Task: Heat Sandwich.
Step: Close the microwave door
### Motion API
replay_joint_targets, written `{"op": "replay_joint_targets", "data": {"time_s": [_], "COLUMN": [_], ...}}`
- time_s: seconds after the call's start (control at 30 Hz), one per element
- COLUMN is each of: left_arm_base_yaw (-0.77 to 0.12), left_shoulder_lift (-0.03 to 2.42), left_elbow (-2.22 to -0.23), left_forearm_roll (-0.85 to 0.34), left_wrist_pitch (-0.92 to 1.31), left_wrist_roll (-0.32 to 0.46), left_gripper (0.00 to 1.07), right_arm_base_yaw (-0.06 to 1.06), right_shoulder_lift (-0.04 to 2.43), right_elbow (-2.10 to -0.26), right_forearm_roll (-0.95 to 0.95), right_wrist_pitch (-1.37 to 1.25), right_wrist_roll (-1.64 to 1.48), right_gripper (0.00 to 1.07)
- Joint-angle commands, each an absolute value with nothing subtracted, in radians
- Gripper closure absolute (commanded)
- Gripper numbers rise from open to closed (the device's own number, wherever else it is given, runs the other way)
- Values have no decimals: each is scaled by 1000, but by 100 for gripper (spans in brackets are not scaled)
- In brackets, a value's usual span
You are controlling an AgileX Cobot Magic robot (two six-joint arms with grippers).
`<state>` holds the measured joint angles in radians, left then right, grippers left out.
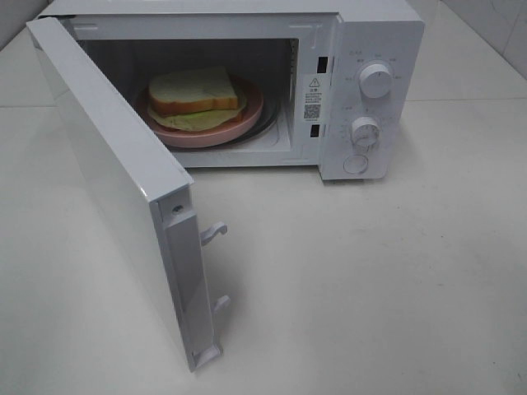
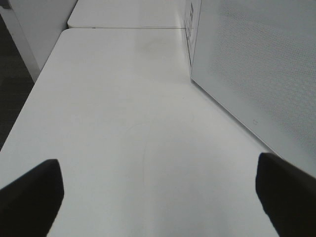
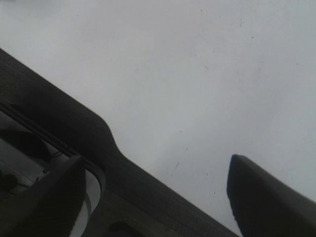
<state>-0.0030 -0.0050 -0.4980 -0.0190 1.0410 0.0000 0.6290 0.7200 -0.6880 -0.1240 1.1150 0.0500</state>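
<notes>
The sandwich [image 1: 196, 97], white bread over green and orange-red filling, lies on a round pink plate [image 1: 239, 127] inside the white microwave [image 1: 375, 33]. The microwave door [image 1: 115, 177] stands wide open, swung out toward the front left. Neither arm shows in the exterior high view. In the left wrist view my left gripper [image 2: 158, 195] is open over bare white table, with the outer face of the door [image 2: 256, 64] beside it. In the right wrist view my right gripper [image 3: 153, 195] is open with nothing between its fingers, above white table and a dark edge.
Two knobs [image 1: 375, 80] and a round button [image 1: 356, 164] sit on the microwave's right panel. Door latch hooks [image 1: 212, 234] stick out from the door's front edge. The white table [image 1: 370, 280] spreads in front; its left edge [image 2: 29, 98] drops to dark floor.
</notes>
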Motion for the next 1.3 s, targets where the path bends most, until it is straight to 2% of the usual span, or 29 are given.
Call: {"op": "replay_joint_targets", "data": {"time_s": [0.03, 0.5, 0.67, 1.3], "left_arm_base_yaw": [-2, -2, -2, -2], "left_shoulder_lift": [-26, -26, -26, -26], "left_elbow": [-496, -496, -496, -496], "left_forearm_roll": [-19, -19, -19, -19], "left_wrist_pitch": [1035, 1035, 1035, 1035], "left_wrist_roll": [-5, -5, -5, -5], "left_gripper": [7, 7, 7, 7], "right_arm_base_yaw": [628, 611, 479, 176], "right_shoulder_lift": [680, 407, 329, 27], "right_elbow": [-684, -606, -557, -506], "right_forearm_roll": [-123, -145, -145, -118], "right_wrist_pitch": [1162, 1159, 1118, 1038], "right_wrist_roll": [56, 59, 54, 51], "right_gripper": [31, 31, 31, 31]}}
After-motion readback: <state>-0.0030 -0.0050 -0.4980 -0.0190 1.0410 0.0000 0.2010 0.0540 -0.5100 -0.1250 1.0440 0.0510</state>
